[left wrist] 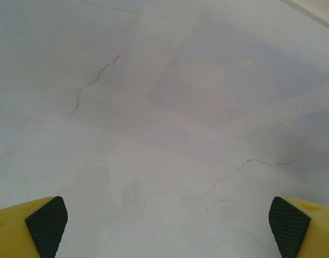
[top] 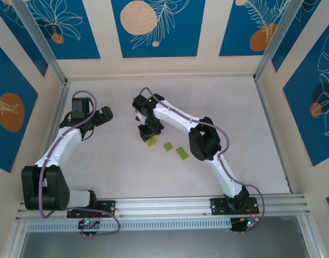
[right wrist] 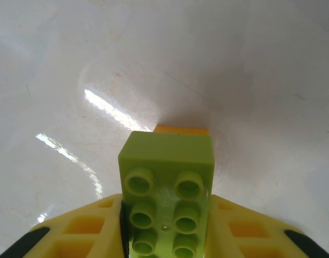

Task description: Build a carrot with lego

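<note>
Carrot point(top: 150, 141) sits centre of the top view, unfinished: our right end effector point(right wrist: 165, 236) pinches a green brick point(right wrist: 167, 177), orange block point(right wrist: 181, 129) just past its far edge. We should align studs squarely, then press straight down. Left end effector point(left wrist: 167, 228) hangs spread.

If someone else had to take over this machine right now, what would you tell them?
Left gripper: open, empty, above bare table.
Right gripper: shut on a lime-green brick, an orange block showing at its far end; whether they are joined is unclear.
Smaller green brick and larger green brick lie loose on the table nearby.
Done: at most that first joint. Left: adding the loose bricks.
</note>
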You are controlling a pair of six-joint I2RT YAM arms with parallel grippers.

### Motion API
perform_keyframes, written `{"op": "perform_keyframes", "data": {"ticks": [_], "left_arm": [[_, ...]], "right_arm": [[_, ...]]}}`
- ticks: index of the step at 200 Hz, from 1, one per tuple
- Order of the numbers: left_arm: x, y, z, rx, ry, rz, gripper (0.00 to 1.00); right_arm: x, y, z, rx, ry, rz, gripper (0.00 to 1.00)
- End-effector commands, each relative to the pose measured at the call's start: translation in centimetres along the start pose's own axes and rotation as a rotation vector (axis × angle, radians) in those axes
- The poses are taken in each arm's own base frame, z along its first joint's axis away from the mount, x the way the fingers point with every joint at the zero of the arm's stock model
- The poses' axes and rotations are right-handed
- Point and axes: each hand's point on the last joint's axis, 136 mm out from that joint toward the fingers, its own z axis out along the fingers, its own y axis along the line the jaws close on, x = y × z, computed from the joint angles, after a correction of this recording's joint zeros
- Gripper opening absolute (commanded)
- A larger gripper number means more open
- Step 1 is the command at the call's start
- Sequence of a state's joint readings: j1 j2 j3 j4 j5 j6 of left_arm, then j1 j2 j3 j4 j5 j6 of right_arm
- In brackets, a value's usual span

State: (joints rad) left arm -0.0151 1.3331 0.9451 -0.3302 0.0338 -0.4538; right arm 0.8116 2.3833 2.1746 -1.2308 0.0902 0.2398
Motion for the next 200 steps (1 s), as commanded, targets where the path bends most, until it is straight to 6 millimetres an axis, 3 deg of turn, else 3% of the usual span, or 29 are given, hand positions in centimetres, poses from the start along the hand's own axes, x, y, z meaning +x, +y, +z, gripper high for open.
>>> {"op": "perform_keyframes", "data": {"ticks": [1,74,96,149,171,200], "left_arm": [[-0.3,0.2,-0.2,0.007,-0.013,0.005,0.99],[-0.3,0.2,-0.2,0.009,-0.013,0.004,0.99],[-0.3,0.2,-0.2,0.009,-0.013,0.004,0.99],[-0.3,0.1,-0.1,0.012,-0.008,0.002,0.99],[-0.3,0.1,-0.1,0.014,-0.009,0.001,0.99],[-0.2,0.0,-0.1,0.017,-0.006,0.000,0.99]], "right_arm": [[5.1,-2.2,6.6,0.111,0.256,0.025,0.34],[6.3,-2.7,7.7,0.117,0.312,0.005,0.34],[5.2,-2.6,6.3,0.108,0.264,0.004,0.34],[1.9,-2.4,-0.6,0.073,0.063,0.053,0.34],[1.8,-2.4,-1.2,0.075,0.042,0.061,0.35],[2.3,-2.5,-0.3,0.081,0.060,0.070,0.35]]}}
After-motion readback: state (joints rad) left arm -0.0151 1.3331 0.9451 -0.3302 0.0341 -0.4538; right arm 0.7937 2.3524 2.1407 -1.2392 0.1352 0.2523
